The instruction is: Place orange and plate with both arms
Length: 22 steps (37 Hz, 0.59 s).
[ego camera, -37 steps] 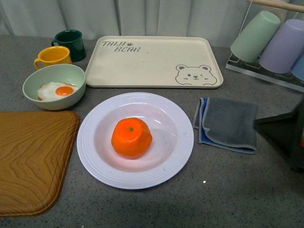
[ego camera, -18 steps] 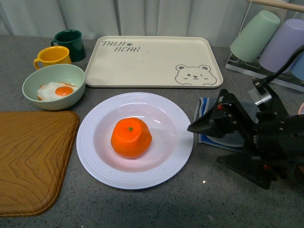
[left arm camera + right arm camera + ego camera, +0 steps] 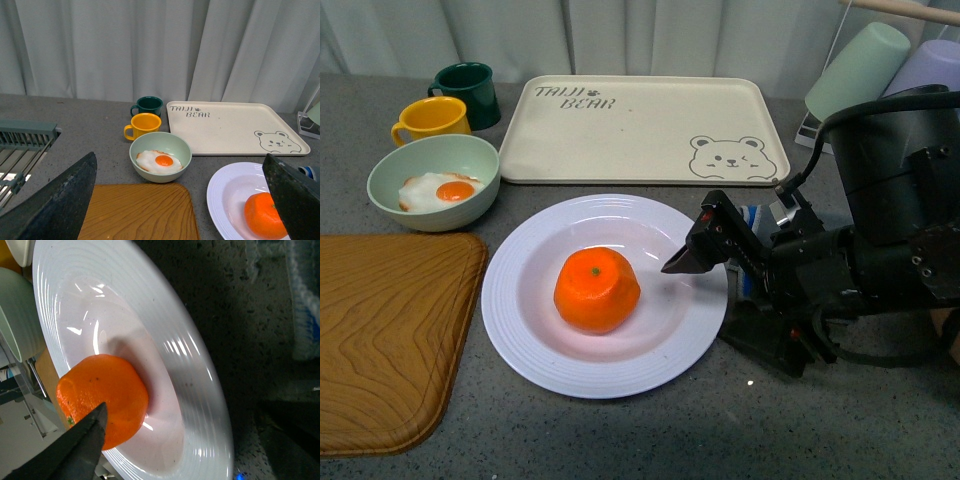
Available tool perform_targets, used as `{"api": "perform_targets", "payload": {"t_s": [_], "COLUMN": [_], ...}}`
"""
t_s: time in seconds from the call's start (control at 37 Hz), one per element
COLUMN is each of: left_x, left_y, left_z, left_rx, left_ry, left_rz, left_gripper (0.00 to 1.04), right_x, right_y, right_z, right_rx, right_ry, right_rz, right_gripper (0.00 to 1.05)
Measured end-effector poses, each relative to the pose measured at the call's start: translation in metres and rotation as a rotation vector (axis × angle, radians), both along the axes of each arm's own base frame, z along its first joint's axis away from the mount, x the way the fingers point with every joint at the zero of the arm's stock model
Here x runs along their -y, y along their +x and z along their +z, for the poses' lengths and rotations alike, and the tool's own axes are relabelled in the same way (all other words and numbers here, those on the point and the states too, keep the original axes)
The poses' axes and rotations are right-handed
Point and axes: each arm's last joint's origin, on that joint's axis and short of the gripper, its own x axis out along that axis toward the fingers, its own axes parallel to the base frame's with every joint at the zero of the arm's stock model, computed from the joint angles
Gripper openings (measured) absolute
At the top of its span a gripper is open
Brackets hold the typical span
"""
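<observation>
**Right gripper lines up on the plate's rim**

The orange [image 3: 597, 290] sits in the well of the plate [image 3: 520, 330], which rests on the grey table [image 3: 620, 440] in front of the bear tray [image 3: 640, 130]. Lifting the plate would likely carry the fruit along. The right gripper [image 3: 695, 305] has its jaws apart, one finger over the plate's right rim and the other low beside it, seemingly set to pinch that edge. The left gripper [image 3: 178, 157] is spread wide, well back from the plate, holding nothing.
</observation>
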Motion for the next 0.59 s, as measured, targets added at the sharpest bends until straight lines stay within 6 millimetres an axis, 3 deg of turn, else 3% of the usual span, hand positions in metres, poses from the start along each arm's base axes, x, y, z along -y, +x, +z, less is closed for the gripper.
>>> {"api": "perform_targets", "payload": {"t_s": [0.35, 0.59], "left_x": [0.000, 0.000], "left_y": [0.000, 0.000], "left_z": [0.000, 0.000], "left_rx": [0.000, 0.000], "left_ry": [0.000, 0.000], "left_rz": [0.000, 0.000], "left_gripper": [0.98, 0.98], "right_x": [0.003, 0.010], "right_y": [0.009, 0.009], "right_z": [-0.007, 0.010], "right_rx": [-0.123, -0.022], "right_ry": [-0.058, 0.012], "right_rz": [0.008, 0.031], "right_gripper": [0.19, 0.05]}}
